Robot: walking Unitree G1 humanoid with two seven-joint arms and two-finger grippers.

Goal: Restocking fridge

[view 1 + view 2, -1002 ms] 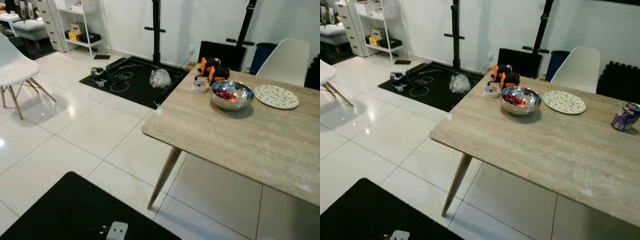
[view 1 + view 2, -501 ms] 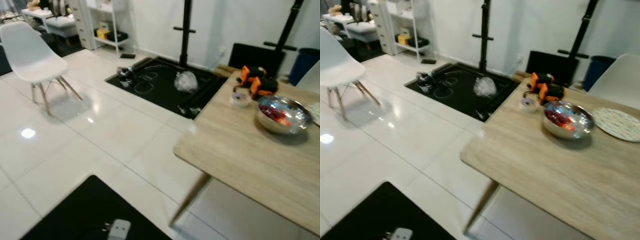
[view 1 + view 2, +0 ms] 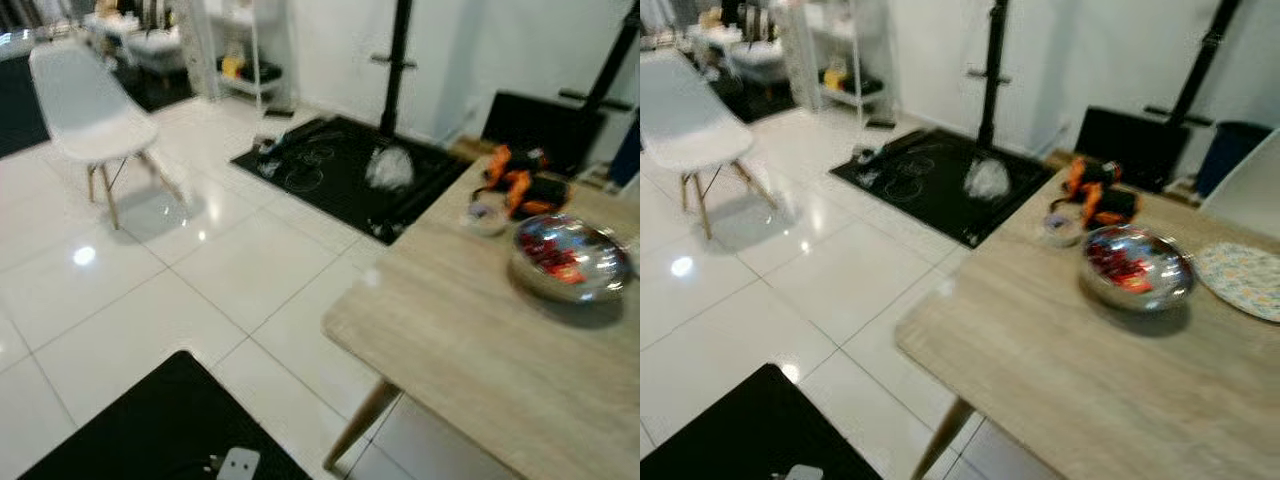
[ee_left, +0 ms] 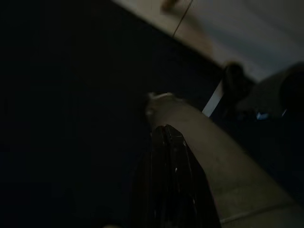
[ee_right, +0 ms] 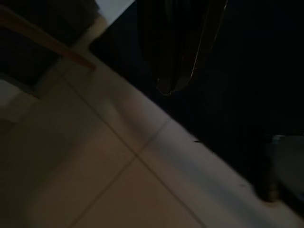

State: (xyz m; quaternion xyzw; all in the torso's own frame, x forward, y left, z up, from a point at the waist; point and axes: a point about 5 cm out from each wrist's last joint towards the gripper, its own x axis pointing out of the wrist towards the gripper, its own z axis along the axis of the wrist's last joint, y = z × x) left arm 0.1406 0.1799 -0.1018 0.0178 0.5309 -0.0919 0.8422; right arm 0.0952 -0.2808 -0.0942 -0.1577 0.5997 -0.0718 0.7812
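Note:
A steel bowl (image 3: 570, 260) with red pieces inside stands on the wooden table (image 3: 470, 350) at my right. Beside it lie a roll of tape (image 3: 487, 213), an orange and black tool (image 3: 520, 180) and a patterned plate (image 3: 1245, 280). The eye views are blurred. My left gripper (image 4: 164, 130) hangs idle in the dark over a black mat, its black fingers pressed together with nothing between them. In the right wrist view, my right gripper (image 5: 166, 90) hangs over the black mat, near its edge with the pale floor tiles, its fingers meeting at the tip and holding nothing.
A white chair (image 3: 85, 100) stands on the tiled floor at the far left. A black mat (image 3: 340, 170) with cables and a clear plastic bag (image 3: 388, 168) lies by a black stand pole (image 3: 400, 60). Another black mat (image 3: 150, 430) with a white plug (image 3: 238, 463) lies just before me.
The camera has swung left and moved on: the table has slid to the right, the white chair has come further into view, and the picture is more blurred. Nothing on the table has moved.

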